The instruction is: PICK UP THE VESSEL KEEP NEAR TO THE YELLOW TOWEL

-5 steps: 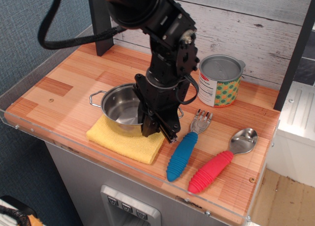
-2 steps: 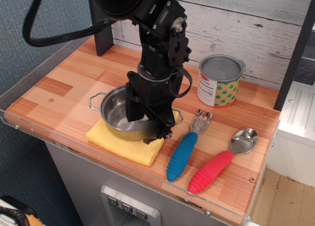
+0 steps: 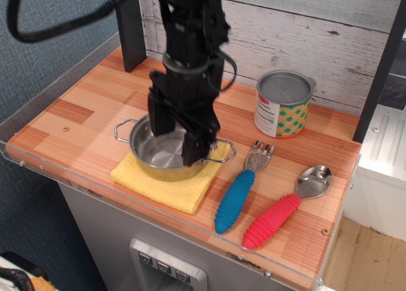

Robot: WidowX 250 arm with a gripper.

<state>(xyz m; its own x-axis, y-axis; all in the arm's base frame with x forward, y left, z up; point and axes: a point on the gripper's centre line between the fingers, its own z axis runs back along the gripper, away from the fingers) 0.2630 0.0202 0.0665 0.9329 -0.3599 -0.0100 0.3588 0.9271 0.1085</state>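
The vessel (image 3: 160, 156), a shallow shiny steel pot with two wire loop handles, sits on the yellow towel (image 3: 166, 186) near the front of the wooden counter. My gripper (image 3: 176, 144) hangs straight over the pot with its jaws apart. One finger (image 3: 158, 121) is over the pot's inside. The other finger (image 3: 195, 146) is at the front right part of the rim. The arm hides the back of the pot. Nothing is held between the fingers.
A tin can (image 3: 283, 106) with a dotted label stands at the back right. A blue-handled fork (image 3: 236, 194) and a red-handled spoon (image 3: 281, 212) lie right of the towel. A dark post (image 3: 130, 34) stands at the back left. The counter's front edge (image 3: 158, 224) is close.
The gripper has moved left and up from the pot's right front rim to above its middle, and has turned. Its fingers now stand apart. The pot has not moved.
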